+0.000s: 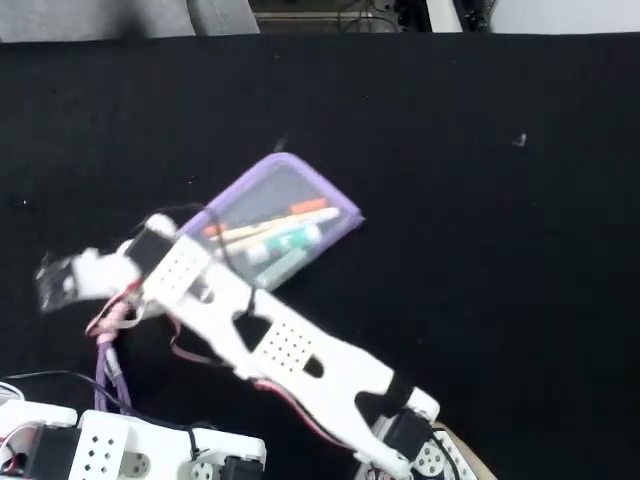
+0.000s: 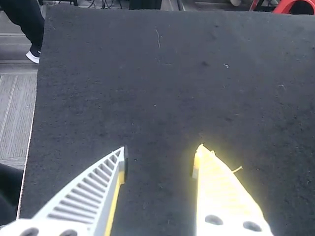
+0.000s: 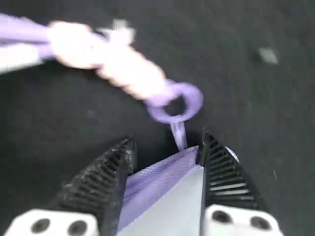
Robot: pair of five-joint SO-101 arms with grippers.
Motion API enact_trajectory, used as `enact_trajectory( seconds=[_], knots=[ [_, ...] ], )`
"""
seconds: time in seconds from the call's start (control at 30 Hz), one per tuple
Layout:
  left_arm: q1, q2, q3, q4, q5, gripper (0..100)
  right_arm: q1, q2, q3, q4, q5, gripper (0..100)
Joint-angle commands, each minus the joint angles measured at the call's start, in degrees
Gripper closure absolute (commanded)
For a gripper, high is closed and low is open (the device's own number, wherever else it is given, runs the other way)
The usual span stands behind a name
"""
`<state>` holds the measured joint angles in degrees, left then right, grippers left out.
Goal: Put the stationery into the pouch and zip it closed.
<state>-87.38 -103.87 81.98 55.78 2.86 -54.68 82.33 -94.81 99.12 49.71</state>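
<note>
Your right claw [image 3: 166, 145] pinches the pouch [image 1: 290, 195] end on the worktop [image 1: 480, 250], stationery [image 1: 280, 235] inside; left claw [image 2: 158, 160] hangs wide. Tug askew and it may slip out, or the zip pull [image 3: 178, 102] snag

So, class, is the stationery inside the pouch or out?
Inside: pens show through the clear side of the pouch.

White perforated arm [image 1: 290, 350] trails red cables [image 1: 185, 352]; left pincer [image 2: 158, 164] white and yellow, right pincer [image 3: 167, 147] black-ribbed.
</note>
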Motion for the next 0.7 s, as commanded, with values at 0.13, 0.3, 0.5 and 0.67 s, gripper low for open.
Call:
enact_trajectory(
  seconds=[0.13,0.3,0.5,0.67],
  knots=[
    [0.0,-0.4,-0.3,-0.3,0.4,77,14.5,-0.6,-0.7,2.0,0.4,79.4],
    [0.1,-0.4,-0.4,-0.3,0.6,77,20.7,-1.3,-0.7,2.1,0.4,79.4],
    [1.2,-0.4,-0.4,-0.3,0.7,77,26.0,-6.5,-0.6,2.1,0.4,79.4],
    [1.2,-0.4,-0.4,-0.3,0.7,77,25.8,-11.9,-0.7,2.1,-2.3,79.4]
  ],
)
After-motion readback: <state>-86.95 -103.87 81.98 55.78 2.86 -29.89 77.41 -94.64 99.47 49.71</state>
